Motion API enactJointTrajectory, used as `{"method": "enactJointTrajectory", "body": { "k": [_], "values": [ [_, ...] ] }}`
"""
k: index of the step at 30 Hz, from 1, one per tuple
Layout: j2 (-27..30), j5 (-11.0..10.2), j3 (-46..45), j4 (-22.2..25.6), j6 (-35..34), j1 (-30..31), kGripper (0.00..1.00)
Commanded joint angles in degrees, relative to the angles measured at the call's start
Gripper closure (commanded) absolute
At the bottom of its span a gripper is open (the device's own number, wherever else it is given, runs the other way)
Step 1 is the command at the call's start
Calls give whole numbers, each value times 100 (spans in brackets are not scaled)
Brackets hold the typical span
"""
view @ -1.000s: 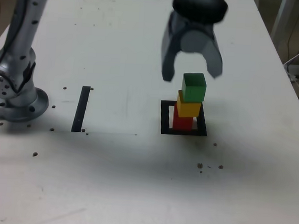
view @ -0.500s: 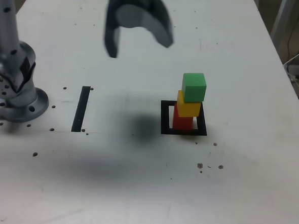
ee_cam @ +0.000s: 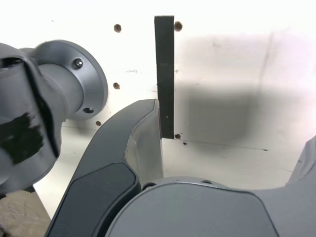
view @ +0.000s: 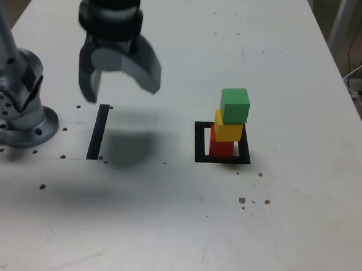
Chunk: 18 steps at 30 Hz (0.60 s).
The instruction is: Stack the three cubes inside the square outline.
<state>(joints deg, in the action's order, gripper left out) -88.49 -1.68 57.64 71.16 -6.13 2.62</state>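
A big white table (view: 163,220) has small dark holes and specks on it. Past its far right corner, cables hang by a pale wall.

There are three cubes, one of each colour. The red cube (view: 220,145) sits inside the square outline (view: 199,143), on the right of the exterior view. The yellow cube (view: 228,128) is on the red one, and the green cube (view: 234,105) is on top. There is one straight black strip (view: 97,130) to the left.

One gripper (view: 122,95) hangs above the strip, well apart from the cubes. Its jaws are spread wide and hold nothing.

Only the exterior view shows the cubes. The wrist view shows the strip (ee_cam: 164,74) up close and the arm's round base (ee_cam: 64,86).
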Motion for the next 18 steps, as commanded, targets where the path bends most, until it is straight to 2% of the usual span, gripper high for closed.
{"method": "enactJointTrajectory", "body": {
  "k": [1,13,18],
  "values": [
    [104,66,-377,-279,-32,-4,0],
    [146,221,-1422,-1095,-24,-161,0],
    [139,247,-1576,-1246,-11,-186,0]
  ]
}}
